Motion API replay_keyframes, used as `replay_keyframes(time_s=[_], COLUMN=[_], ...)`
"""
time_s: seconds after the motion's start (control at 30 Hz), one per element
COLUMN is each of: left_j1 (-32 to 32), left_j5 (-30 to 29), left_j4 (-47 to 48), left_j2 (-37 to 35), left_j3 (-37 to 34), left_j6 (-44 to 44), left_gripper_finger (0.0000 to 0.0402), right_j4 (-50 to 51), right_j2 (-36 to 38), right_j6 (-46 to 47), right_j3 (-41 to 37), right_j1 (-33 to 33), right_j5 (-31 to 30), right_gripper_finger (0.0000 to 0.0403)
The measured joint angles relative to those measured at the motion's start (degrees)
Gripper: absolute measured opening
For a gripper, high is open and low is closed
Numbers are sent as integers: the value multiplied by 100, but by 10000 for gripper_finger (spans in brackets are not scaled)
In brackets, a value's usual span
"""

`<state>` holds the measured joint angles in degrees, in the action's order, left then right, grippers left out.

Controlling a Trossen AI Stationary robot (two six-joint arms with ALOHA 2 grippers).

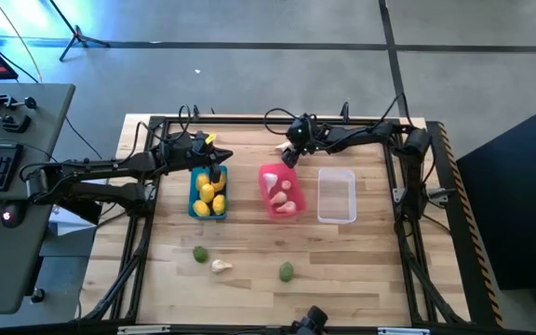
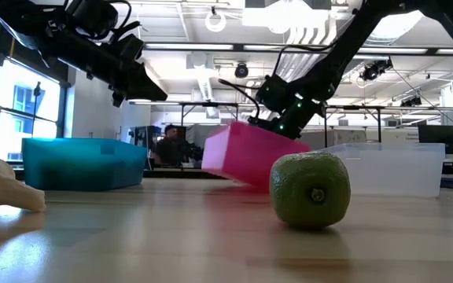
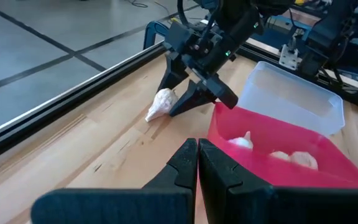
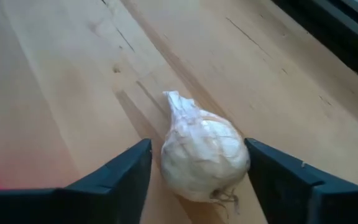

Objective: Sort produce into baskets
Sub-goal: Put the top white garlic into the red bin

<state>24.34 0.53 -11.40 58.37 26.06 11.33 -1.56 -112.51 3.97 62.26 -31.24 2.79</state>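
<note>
1. The table (image 1: pixel 342 288) is of pale wooden planks with a dark metal frame around it.
2. Three small rectangular plastic baskets stand in a row: the blue basket (image 1: pixel 196 207) with five or six yellow lemons (image 1: pixel 208 196), the pink basket (image 1: pixel 270 177) with about three white garlic bulbs (image 1: pixel 285 196), and the clear basket (image 1: pixel 336 194). In the low view the pink basket is tilted.
3. The left claw (image 3: pixel 197 152) hangs above the blue basket, fingers together, holding nothing.
4. The right claw (image 4: pixel 194 171) is low at the table behind the pink basket, fingers apart on both sides of a papery, pointed garlic bulb (image 4: pixel 204 152); I cannot tell if they touch it.
5. At the front of the table lie two dull green round fruits (image 1: pixel 287 271) and one more garlic (image 1: pixel 221 265).
</note>
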Motion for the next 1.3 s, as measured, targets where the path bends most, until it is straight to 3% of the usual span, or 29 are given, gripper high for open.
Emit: replay_keyframes(time_s=[0.27, 0.37, 0.6, 0.8, 1.0, 1.17, 1.3], left_j1=[0, 0, -4, -66, -147, -157, -157], left_j5=[-124, -124, -79, 286, 342, 340, 339], left_j4=[0, 0, 0, 0, 7, 73, 189], left_j2=[0, 0, 0, 0, 0, 0, 2], left_j3=[0, 0, 0, 0, 0, 0, 0], left_j6=[-2, -2, -34, -109, -107, -118, -144], left_gripper_finger=[0, 0, 0, 0, 0, 0, 0], right_j4=[24, 42, 220, 876, 1729, 2406, 2372], right_j2=[24, 56, 512, 1571, 2409, 2334, 2141], right_j6=[15, 92, 493, 818, 1364, 2140, 2802], right_j3=[0, 0, -2, -2, 4, 2, 2], right_j1=[-28, -28, -26, 139, 1011, 2016, 2569], right_j5=[46, 44, 39, 107, 13, -556, -972], right_gripper_finger=[121, 92, 96, 98, 99, 99, 99])
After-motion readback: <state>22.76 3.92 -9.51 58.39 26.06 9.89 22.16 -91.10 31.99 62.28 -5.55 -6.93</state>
